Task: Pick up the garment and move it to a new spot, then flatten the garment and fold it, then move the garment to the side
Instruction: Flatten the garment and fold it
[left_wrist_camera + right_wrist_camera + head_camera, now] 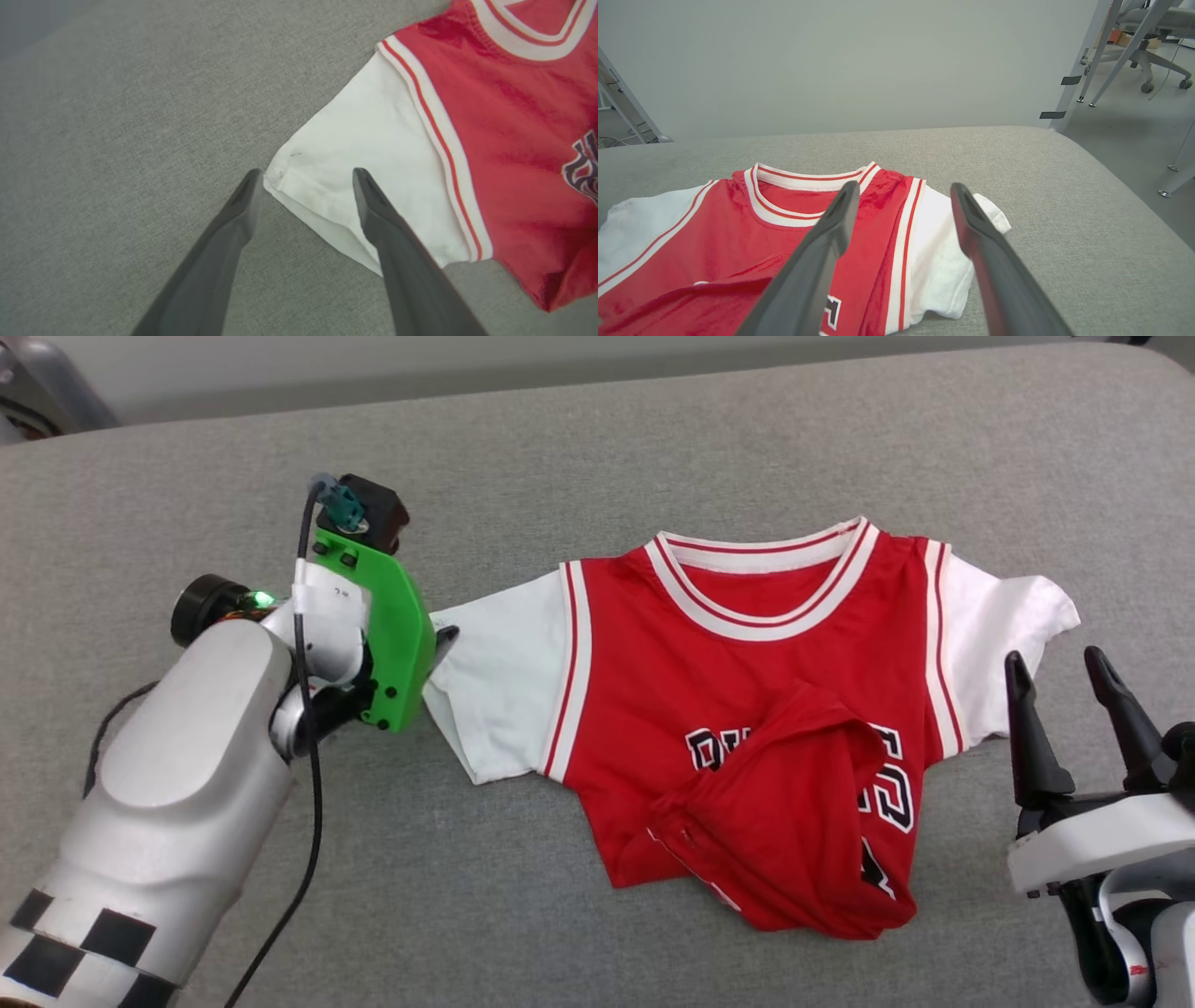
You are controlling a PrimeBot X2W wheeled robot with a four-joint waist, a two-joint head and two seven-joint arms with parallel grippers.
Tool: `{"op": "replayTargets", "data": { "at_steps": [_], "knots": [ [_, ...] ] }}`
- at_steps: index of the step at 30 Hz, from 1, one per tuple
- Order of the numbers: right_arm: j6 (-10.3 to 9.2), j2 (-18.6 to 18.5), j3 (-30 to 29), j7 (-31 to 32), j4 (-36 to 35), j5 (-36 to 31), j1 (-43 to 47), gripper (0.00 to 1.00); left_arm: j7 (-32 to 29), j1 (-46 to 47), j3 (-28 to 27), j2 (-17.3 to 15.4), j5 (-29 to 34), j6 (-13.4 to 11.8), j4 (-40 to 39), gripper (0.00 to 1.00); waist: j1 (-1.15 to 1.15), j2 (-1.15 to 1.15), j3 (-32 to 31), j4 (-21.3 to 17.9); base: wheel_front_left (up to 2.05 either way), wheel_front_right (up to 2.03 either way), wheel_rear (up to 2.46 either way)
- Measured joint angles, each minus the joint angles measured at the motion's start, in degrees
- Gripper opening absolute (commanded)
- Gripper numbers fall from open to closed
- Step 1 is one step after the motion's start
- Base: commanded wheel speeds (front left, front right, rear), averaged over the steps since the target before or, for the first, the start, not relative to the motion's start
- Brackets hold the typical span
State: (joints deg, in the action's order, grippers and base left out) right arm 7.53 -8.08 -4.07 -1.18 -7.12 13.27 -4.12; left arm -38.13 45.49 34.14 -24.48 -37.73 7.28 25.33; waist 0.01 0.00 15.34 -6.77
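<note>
The garment [738,709] is a red jersey with white short sleeves and striped trim, lying chest-up on the grey padded table [597,457]. Its lower hem is flipped up over the black lettering. My left gripper [306,175] is open, its tips straddling the outer corner of the garment's [373,154] left white sleeve, well above the cloth. In the head view the left gripper [439,649] is mostly hidden behind its green mount. My right gripper [1055,677] stands open beside the right sleeve, above the table. In the right wrist view the right gripper [901,191] points toward the garment [738,242].
Grey padded surface extends all around the garment, with free room at the front and left. The table's right edge [1111,168] curves down toward the floor, where metal frame legs [1083,65] and an office chair [1153,28] stand. A black cable [308,784] hangs along my left arm.
</note>
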Motion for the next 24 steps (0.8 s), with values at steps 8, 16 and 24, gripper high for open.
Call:
{"op": "replayTargets", "data": {
  "at_steps": [8, 16, 24],
  "knots": [
    [0.00, 0.7, 1.0, -2.1, 2.4, 0.0, -1.1, 1.00, 0.2, 2.4, 2.1, -2.6, 0.4, 0.0, 7.9, 1.00, 0.00, 0.00, 3.4, -3.7, 0.00, 0.00, 0.00],
    [0.00, 0.8, 1.1, -2.7, 3.4, -0.1, -1.1, 1.00, -0.4, 3.7, 4.9, -3.5, -1.1, 0.1, 10.6, 0.00, -0.01, 0.00, 4.9, -5.2, 0.00, 0.00, 0.00],
    [0.00, -0.4, 0.3, -1.3, 3.3, -0.8, -1.1, 1.00, 7.1, 1.8, 3.4, -3.0, -3.3, 0.0, 12.7, 0.00, -0.01, 0.00, 2.9, -3.6, 0.00, 0.00, 0.00]
  ]
}}
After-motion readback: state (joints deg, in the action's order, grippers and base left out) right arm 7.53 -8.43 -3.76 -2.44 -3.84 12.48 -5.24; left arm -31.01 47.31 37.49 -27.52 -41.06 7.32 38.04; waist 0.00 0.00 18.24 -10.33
